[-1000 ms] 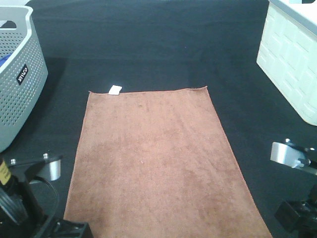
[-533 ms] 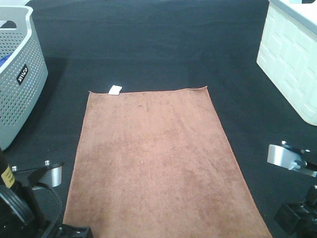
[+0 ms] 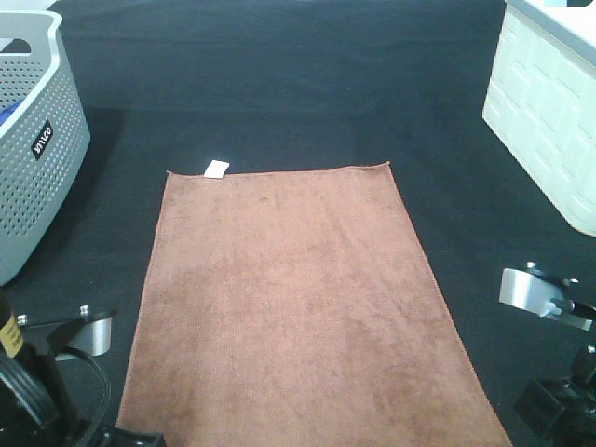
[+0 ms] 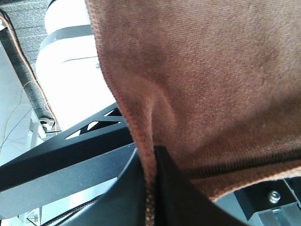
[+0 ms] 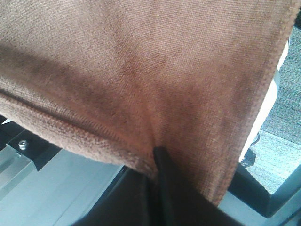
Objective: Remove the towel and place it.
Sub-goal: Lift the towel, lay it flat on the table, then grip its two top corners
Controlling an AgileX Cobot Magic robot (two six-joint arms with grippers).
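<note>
Brown terry towel point(image 3: 298, 298) lies spread flat on the black table covering point(image 3: 279, 84), its small white tag point(image 3: 217, 169) on the far short edge. We see our left gripper point(image 4: 154, 157) pinching the towel's near hem close to one corner, jaws pressed tight on the fabric. Our right gripper point(image 5: 157, 153) pinches the near hem by the other corner likewise. A grey perforated basket point(image 3: 37, 140) stands far left, a white bin point(image 3: 549, 121) far right.

Brown towel point(image 3: 298, 298), spread flat (white tag point(image 3: 216, 169) at far edge)
</note>
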